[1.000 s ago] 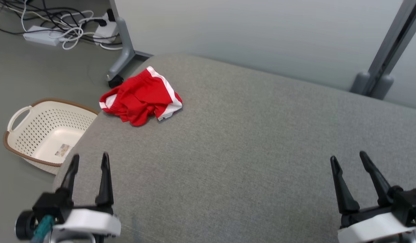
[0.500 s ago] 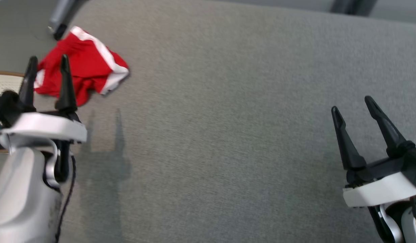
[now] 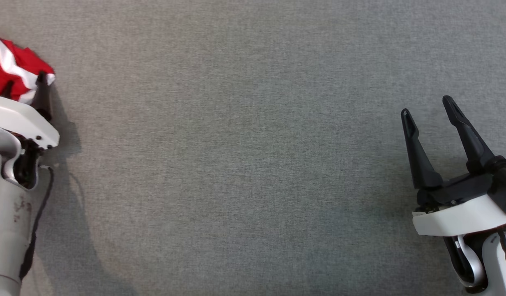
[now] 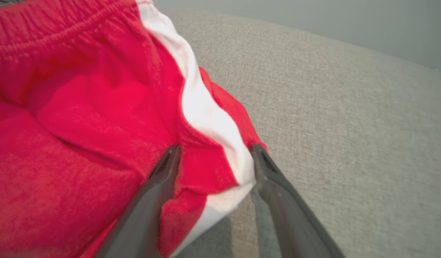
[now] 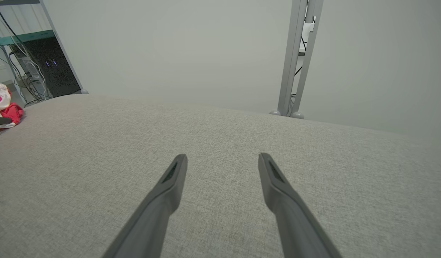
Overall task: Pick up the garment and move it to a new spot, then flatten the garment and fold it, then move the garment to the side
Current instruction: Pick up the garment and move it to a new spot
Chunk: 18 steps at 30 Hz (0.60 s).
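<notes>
The garment (image 4: 81,107), red shorts with a white side stripe and a gathered waistband, lies crumpled near the far left corner of the grey fabric surface (image 3: 253,164). The left gripper (image 4: 215,148) has its jaws wide apart, straddling the striped edge nearest it, likely so that closing will pinch a fold for lifting. The right gripper (image 3: 426,107), also spread and empty, hovers by the right edge, probably waiting to help flatten.
</notes>
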Available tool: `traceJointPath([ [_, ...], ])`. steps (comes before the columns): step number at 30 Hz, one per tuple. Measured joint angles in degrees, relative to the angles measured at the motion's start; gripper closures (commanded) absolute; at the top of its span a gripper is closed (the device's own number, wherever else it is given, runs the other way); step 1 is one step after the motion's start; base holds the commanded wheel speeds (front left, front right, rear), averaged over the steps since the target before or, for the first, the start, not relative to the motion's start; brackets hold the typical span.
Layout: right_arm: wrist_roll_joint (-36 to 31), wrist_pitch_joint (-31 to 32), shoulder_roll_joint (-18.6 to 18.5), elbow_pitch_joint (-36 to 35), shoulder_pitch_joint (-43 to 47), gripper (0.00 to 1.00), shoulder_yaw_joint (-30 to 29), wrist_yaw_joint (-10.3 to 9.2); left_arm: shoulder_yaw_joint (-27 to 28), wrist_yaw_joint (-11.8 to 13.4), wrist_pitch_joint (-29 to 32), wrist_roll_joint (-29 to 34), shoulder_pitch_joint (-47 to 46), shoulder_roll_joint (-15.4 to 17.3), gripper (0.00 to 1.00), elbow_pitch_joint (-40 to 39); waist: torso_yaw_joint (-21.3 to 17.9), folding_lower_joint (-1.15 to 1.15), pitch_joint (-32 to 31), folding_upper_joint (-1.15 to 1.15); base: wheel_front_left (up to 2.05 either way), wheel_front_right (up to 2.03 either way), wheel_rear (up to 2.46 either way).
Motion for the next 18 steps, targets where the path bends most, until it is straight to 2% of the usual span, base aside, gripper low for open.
traceJointPath([
  [1,0.02,-0.29,0.1,0.27,-0.16,0.0,0.0,0.0,-0.08,-0.08,-0.54,0.11,-0.64,0.44,0.5,0.91,-0.36,0.0,0.2,0.0,0.0,0.0,0.0],
  [2,0.02,-0.29,0.1,0.27,-0.16,0.0,0.0,0.0,-0.08,-0.08,-0.54,0.11,-0.64,0.44,0.5,0.91,-0.36,0.0,0.2,0.0,0.0,0.0,0.0],
  [3,0.07,-0.33,0.24,0.62,-0.26,0.0,-0.12,0.0,-0.14,-0.07,-1.44,0.34,-1.29,0.74,1.0,1.58,-0.63,0.0,0.3,0.0,0.0,0.0,0.0],
  [11,0.34,-1.79,1.26,2.86,-0.27,0.0,-0.64,0.0,-1.34,0.09,-11.43,3.11,-3.66,2.02,1.0,2.54,-0.55,0.0,-2.78,0.0,0.0,0.0,0.0],
  [18,0.82,-2.94,2.53,4.46,1.29,0.0,-1.05,0.01,-1.63,0.13,-13.5,5.1,0.79,1.91,1.0,-6.43,-0.56,0.0,-7.63,0.0,0.0,0.0,0.0],
])
